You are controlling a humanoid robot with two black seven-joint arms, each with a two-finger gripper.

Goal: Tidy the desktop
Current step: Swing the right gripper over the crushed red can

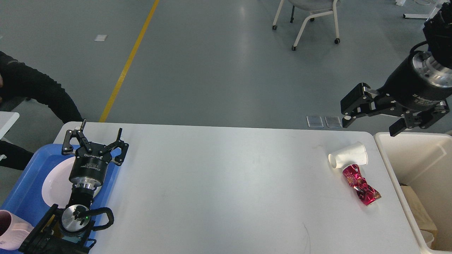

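The white desktop (219, 183) fills the lower view. Near its right end a white paper cup (348, 155) lies on its side, touching a crushed red can (361, 185) just in front of it. My right gripper (369, 126) hangs open and empty above the table's far right corner, up and to the right of the cup. My left gripper (93, 137) is open and empty at the far left, over the inner edge of the blue tray (24, 187), fingers pointing away from me.
A white plate (56, 183) lies in the blue tray and a pink cup (10, 229) sits at its near end. A cream bin (420, 169) with cardboard inside stands against the table's right end. A chair (310, 17) stands beyond on the grey floor.
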